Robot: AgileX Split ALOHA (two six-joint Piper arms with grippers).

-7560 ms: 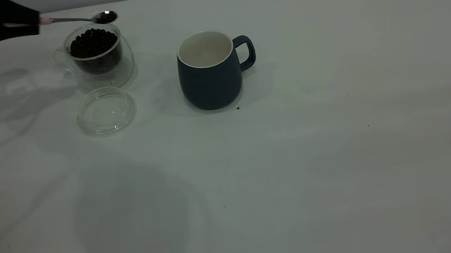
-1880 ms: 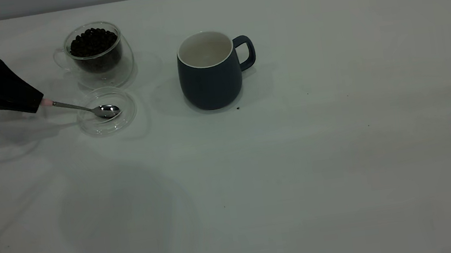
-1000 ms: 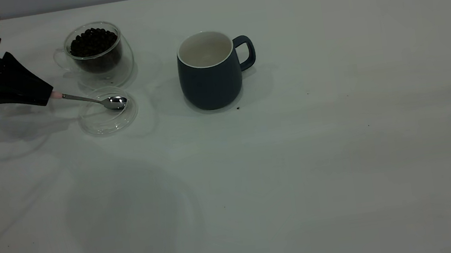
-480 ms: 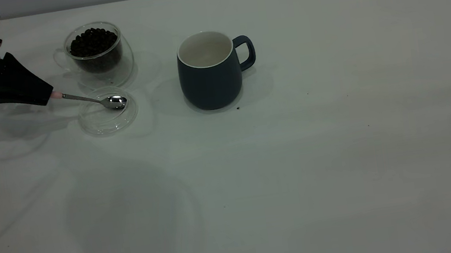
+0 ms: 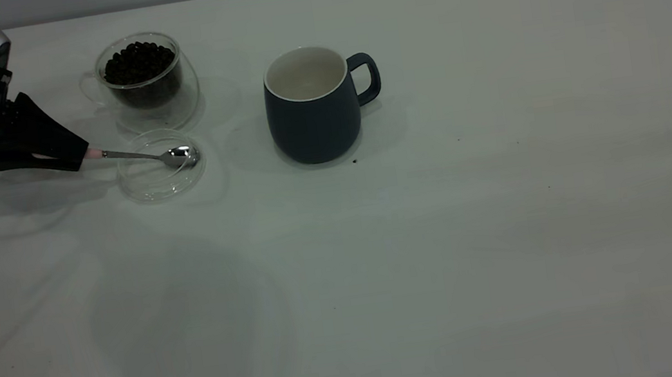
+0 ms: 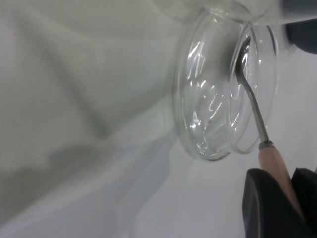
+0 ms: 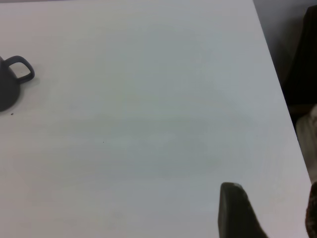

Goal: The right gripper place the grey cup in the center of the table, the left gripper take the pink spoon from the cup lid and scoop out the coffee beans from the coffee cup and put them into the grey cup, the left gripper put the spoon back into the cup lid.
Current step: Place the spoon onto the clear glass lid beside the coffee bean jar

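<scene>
On the white table (image 5: 446, 232), the left gripper (image 5: 79, 157), out at nine o'clock, is clamped on the pale handle of the pink spoon (image 5: 140, 156). The spoon's metal bowl rests inside the clear glass cup lid (image 5: 144, 186). Just behind the lid, toward twelve o'clock, stands the glass coffee cup (image 5: 150, 106) heaped with coffee beans (image 5: 138, 62). The grey cup (image 5: 314, 120) stands near centre, handle toward three o'clock. The right gripper (image 7: 270, 213) sits far off at the table's three o'clock edge; it is parted.

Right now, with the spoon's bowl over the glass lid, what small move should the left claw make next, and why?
Probably open: the left claw holds the pink-handled metal spoon by its handle, with the bowl already inside the round clear glass lid, so letting go should leave it there.
</scene>
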